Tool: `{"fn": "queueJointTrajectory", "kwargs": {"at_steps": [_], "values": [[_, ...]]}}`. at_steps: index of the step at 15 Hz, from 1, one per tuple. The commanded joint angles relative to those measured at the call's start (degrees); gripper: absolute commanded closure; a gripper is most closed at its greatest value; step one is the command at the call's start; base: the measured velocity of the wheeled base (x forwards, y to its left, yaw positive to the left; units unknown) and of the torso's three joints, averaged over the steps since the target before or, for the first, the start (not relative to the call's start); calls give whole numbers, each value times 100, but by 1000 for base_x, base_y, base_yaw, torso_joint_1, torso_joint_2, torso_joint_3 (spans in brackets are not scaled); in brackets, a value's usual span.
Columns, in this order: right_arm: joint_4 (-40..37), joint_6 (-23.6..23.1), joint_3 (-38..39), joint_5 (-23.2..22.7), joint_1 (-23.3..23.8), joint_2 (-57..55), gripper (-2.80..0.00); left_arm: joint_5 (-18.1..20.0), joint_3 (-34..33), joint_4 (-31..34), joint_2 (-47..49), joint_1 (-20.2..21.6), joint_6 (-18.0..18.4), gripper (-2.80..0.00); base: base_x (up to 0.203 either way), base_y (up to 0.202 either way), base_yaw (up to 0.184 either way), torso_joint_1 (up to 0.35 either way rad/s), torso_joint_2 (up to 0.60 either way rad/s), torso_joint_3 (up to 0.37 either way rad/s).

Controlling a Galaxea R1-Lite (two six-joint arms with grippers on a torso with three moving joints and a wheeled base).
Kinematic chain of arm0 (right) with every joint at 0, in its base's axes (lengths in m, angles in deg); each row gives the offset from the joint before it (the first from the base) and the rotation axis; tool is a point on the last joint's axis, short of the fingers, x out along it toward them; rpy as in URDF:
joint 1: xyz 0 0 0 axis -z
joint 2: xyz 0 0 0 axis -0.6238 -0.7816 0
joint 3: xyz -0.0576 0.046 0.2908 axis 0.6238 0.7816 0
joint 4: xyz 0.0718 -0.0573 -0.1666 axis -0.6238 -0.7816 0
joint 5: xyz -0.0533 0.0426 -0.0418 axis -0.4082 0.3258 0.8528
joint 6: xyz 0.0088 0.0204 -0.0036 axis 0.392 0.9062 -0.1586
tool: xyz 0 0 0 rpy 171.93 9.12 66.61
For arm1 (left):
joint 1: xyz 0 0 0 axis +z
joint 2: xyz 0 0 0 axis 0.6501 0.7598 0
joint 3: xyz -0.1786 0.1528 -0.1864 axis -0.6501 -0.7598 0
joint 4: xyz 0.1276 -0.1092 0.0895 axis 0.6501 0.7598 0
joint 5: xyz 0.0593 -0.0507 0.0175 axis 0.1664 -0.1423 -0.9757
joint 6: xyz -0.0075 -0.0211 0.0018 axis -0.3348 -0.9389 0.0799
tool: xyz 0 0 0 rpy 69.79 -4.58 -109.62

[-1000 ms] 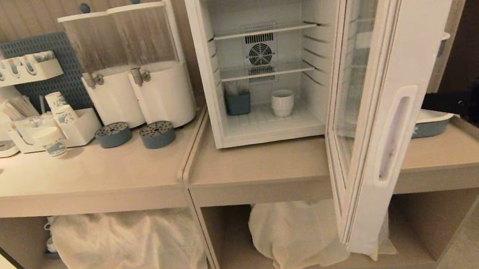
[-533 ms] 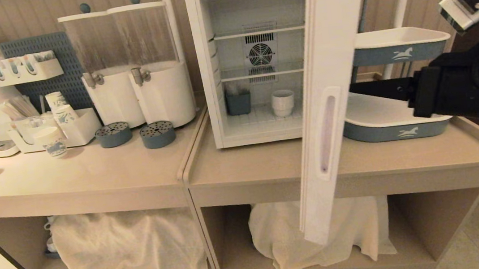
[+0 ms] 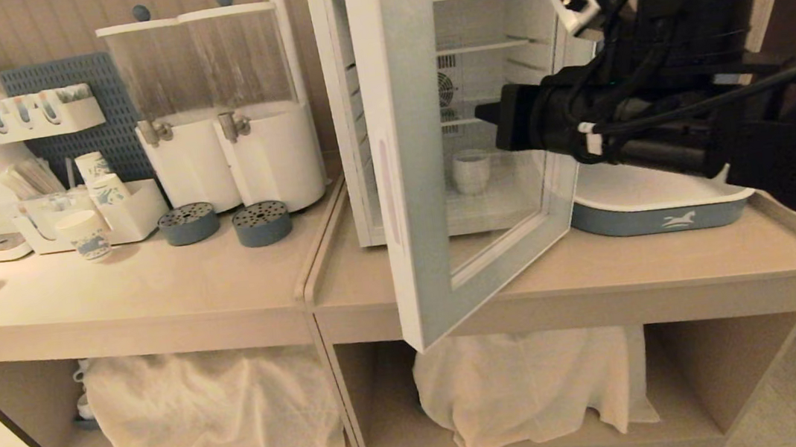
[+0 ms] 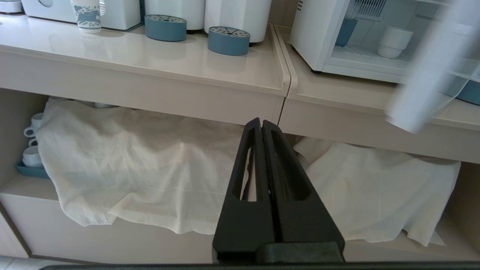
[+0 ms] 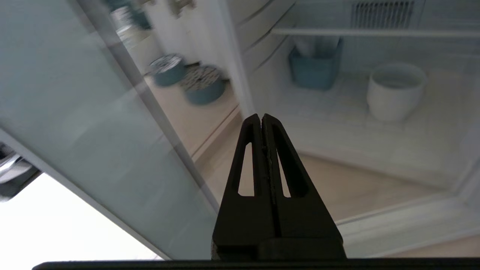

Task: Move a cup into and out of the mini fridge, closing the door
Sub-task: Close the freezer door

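Observation:
The white mini fridge stands on the right counter, and its door hangs about half shut, swung out toward me. Through the door's glass the cup sits upright on the fridge floor. My right gripper is shut and empty, its tip at the outer face of the glass. In the right wrist view the right gripper points at the pane, with the cup and the door frame beyond. My left gripper is shut and parked low, before the counter's front; that view also holds the cup and the blurred door.
Two white drink dispensers with round blue drip trays stand left of the fridge, and paper cups further left. A blue-and-white tray lies right of the fridge. White cloths fill the shelves below. A blue box sits inside.
The door has swung from wide open to about half shut. My right arm has come in from the right and risen to the door's outer glass. The cup has not moved.

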Motion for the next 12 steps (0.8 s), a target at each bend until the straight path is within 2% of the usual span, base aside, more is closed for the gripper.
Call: {"fn": "queueJointTrajectory", "kwargs": {"at_steps": [1, 5, 12], "values": [[-13, -6, -544, 84, -67, -798, 0, -5, -229, -6, -10, -2, -15, 0, 0, 0, 0, 0, 0, 0], [-204, -20, -1456, 129, -91, -1522, 0, -5, -229, -6, -10, -2, -24, 0, 0, 0, 0, 0, 0, 0], [-1050, -212, -3269, 141, -63, -2633, 0, -5, -229, -6, -10, 7, -33, 0, 0, 0, 0, 0, 0, 0]]}}
